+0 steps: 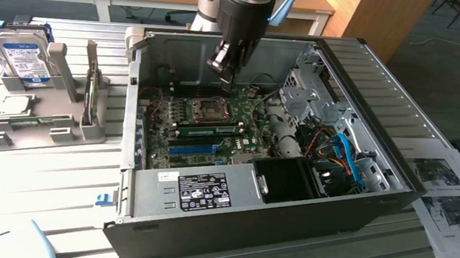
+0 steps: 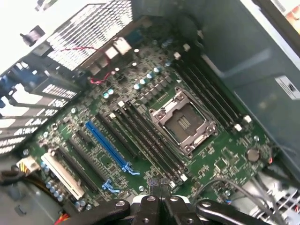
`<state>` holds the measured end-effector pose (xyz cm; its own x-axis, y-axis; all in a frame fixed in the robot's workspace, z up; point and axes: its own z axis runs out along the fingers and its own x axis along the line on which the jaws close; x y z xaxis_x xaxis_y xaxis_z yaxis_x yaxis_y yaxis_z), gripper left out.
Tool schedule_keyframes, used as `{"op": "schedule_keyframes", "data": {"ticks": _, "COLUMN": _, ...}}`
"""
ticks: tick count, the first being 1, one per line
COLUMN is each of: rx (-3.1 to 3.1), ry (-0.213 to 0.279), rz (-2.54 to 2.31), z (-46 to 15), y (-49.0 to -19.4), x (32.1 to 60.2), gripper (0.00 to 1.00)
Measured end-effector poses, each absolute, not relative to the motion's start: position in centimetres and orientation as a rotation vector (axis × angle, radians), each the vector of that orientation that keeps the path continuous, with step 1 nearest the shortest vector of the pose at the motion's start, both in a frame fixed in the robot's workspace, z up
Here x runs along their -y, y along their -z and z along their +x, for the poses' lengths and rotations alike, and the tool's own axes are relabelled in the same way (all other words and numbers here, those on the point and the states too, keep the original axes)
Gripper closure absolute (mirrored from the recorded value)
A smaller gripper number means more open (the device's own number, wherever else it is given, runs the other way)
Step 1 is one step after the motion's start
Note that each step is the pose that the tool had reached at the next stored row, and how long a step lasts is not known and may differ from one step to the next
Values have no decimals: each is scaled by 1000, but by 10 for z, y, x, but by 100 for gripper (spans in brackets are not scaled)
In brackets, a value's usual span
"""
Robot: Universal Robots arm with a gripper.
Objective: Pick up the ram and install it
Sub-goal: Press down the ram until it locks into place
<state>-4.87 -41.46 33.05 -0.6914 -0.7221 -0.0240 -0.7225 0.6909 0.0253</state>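
The gripper [image 1: 227,73] is seen poised above the open computer case [image 1: 365,84], over the far part of the motherboard [image 1: 212,141], and it is closed with nothing held between its fingers. In the wrist view the gripper [image 2: 159,202] is met with its dark fingers pressed together, just above the near end of the long black memory slots [image 2: 150,140] that run beside the processor socket [image 2: 183,121]. The ram [image 1: 209,129] is found as a green stick already lying in a slot just beside the processor socket [image 1: 212,108], on the side toward the blue expansion slot [image 1: 193,149]; whether it is fully seated cannot be told. In the wrist view the stick cannot be made out with certainty among the dark slots. A blue expansion slot [image 2: 108,146] is seen further from the socket than the memory slots, and a white slot [image 2: 63,174] lies beyond it. Inside the case, a black fan shroud [image 1: 288,178] is placed near the motherboard's corner, with blue and orange cables [image 1: 351,160] beside it. Outside the case, on the desk [image 1: 37,169], a grey holder [image 1: 41,123] is set toward the exterior view's left of the case, with a hard drive [image 1: 22,57] standing upright in it. Printed sheets [image 1: 450,202] are laid on the desk toward the exterior view's right of the case.
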Motion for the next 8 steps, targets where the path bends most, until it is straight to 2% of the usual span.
{"op": "schedule_keyframes", "data": {"ticks": 8, "rx": -2957, "ry": -50, "rz": -1017, "z": -49, "y": -330, "x": 415, "gripper": 91}}
